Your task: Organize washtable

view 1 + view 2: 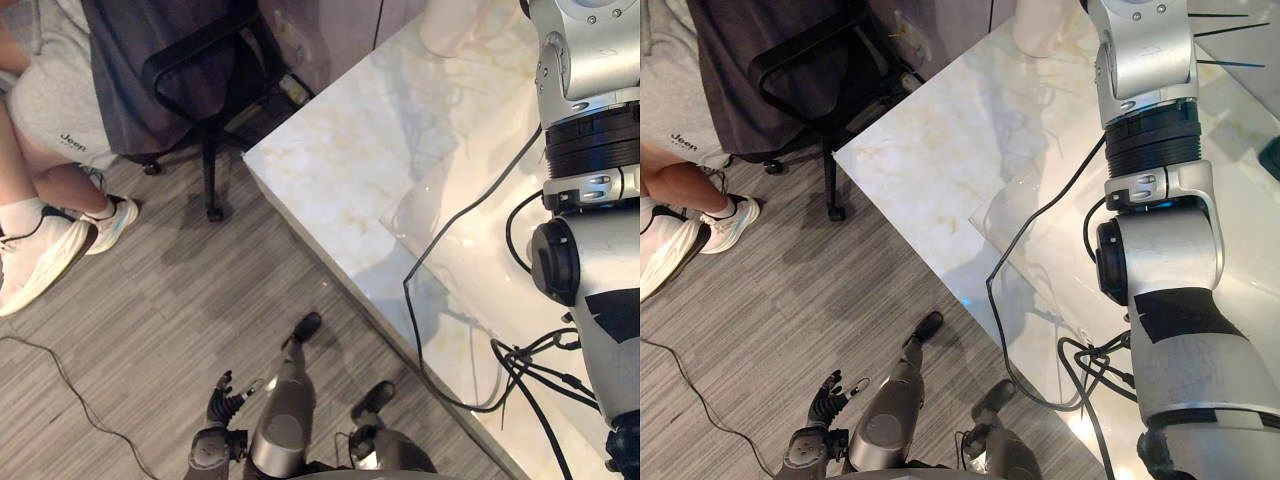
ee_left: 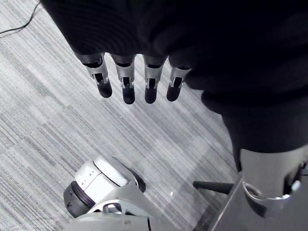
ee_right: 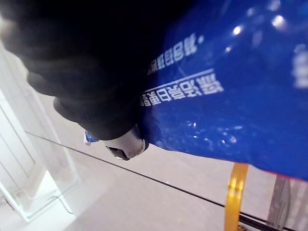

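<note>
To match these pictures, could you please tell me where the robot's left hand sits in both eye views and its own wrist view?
Left eye view: left hand low, left of centre, over the floor.
Right eye view: low, nearer the left edge.
Left wrist view: its straight fingers in a row, floor beyond.
Shared landmark: the grey striped floor.

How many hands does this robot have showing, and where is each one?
2. The left hand hangs open above the grey floor; the right hand, largely hidden, is closed on a blue packet.
</note>
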You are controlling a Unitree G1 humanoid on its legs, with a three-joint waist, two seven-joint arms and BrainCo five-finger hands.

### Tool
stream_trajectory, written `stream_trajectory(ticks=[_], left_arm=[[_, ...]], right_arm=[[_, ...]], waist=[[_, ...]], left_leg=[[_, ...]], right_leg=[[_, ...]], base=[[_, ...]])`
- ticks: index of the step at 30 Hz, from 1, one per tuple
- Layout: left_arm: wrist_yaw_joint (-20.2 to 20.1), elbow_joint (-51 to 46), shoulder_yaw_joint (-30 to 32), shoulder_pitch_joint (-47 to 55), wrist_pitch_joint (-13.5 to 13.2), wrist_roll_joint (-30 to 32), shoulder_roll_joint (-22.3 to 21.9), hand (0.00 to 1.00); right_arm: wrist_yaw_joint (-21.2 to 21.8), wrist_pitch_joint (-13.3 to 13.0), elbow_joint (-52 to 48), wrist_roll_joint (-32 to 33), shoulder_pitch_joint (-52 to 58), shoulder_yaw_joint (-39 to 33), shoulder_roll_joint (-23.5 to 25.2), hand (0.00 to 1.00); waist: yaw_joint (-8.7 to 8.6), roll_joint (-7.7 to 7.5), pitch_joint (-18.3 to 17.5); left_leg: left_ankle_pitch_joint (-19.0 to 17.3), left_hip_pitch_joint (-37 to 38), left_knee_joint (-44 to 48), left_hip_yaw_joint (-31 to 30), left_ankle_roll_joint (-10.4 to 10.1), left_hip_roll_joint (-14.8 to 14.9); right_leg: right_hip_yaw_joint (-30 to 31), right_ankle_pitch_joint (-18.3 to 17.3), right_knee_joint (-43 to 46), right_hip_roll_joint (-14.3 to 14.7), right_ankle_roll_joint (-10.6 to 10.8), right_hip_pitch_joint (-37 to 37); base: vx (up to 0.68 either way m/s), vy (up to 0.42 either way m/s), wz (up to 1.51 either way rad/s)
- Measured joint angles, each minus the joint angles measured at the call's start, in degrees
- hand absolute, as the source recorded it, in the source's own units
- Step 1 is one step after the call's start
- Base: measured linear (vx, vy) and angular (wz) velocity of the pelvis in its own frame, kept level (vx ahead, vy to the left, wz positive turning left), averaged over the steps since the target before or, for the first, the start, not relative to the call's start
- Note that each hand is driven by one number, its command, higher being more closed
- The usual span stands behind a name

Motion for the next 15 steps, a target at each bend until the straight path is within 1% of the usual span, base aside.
stream_trajectory(ticks=[4, 6, 8, 13, 15], left_arm=[[0.04, 0.0, -1.14, 0.0, -0.25, 0.0, 0.46, 0.0], [0.07, 0.01, -1.44, -0.01, -0.32, -0.01, 0.57, 0.0], [0.07, 0.03, -1.49, -0.01, -0.32, -0.01, 0.58, 0.0], [0.07, 0.07, -2.17, -0.01, -0.33, -0.05, 0.63, 0.0], [0.06, 0.17, -2.42, -0.02, -0.42, -0.11, 0.71, 0.0]], right_arm=[[-2.15, 0.62, 1.53, -3.07, -2.33, 0.37, -0.28, 1.0], [-2.8, 1.56, 1.63, -3.61, -2.42, 1.69, -2.07, 1.0], [-3.38, 1.75, 1.86, -3.6, -2.42, 1.68, -2.32, 1.0], [-3.38, 1.74, 2.73, -3.57, -2.42, 2.09, -3.05, 1.0], [-3.35, 1.79, 4.46, -3.57, -2.45, 2.61, -3.74, 1.0]], waist=[[0.05, 0.16, 0.37], [0.07, 0.19, 0.39], [0.13, 0.25, 0.43], [0.43, 0.83, 0.77], [0.89, 0.86, 0.79]], left_leg=[[0.1, -0.02, -0.01, -0.35, 0.12, -0.28], [0.21, -0.03, -0.01, -0.91, 0.12, -0.41], [0.21, -0.03, -0.01, -1.04, 0.12, -0.43], [0.21, -0.04, -0.17, -1.45, 0.12, -0.46], [0.22, -0.05, -0.4, -1.57, 0.12, -0.46]], right_leg=[[-0.5, -0.01, 0.0, -0.14, 0.01, 0.23], [-1.03, -0.09, 0.0, -0.14, 0.07, 0.49], [-1.15, -0.14, 0.0, -0.13, 0.01, 0.54], [-1.54, -0.21, 0.0, -0.09, -0.01, 0.68], [-1.69, -0.3, 0.0, -0.09, 0.1, 0.66]], base=[[0.01, 0.014, 0.07], [0.01, 0.012, 0.11], [0.0, 0.006, 0.03], [0.0, 0.006, 0.03], [0.01, 0.002, 0.02]])
